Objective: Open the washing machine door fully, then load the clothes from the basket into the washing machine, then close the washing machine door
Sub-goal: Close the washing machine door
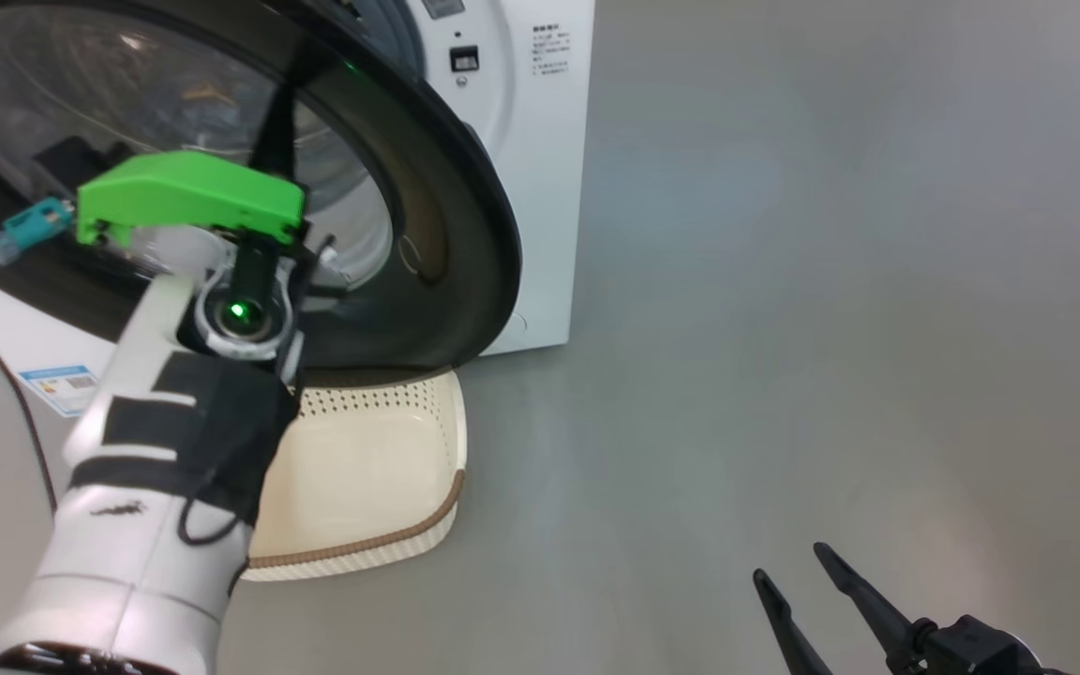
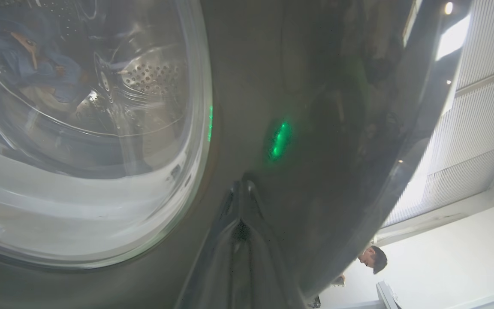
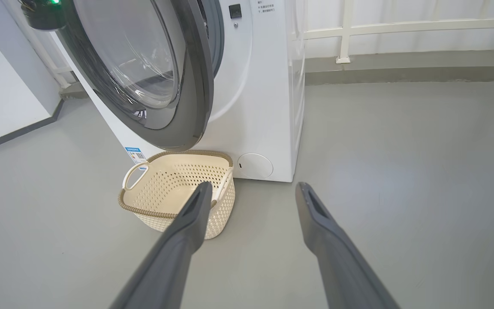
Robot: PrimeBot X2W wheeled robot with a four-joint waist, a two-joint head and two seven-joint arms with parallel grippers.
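The washing machine door [image 1: 446, 216] stands ajar, its free edge a little off the front of the white washing machine [image 1: 540, 187]. My left gripper [image 1: 275, 122] is shut, fingertips against the door's glossy black ring [image 2: 315, 128] just beside the glass bowl, holding nothing. Through the glass, blue and orange clothes [image 2: 37, 64] lie in the steel drum. The cream basket [image 1: 446, 506] sits on the floor under the door, with nothing in it [image 3: 174, 176]. My right gripper [image 1: 788, 562] hangs open and empty low at the right, well away from the machine [image 3: 251, 189].
Grey floor spreads out to the right of the machine. A white railing [image 3: 345, 30] runs along the back wall. A blue label [image 3: 134, 153] marks the machine's lower corner. A person [image 2: 373, 259] stands in the background of the left wrist view.
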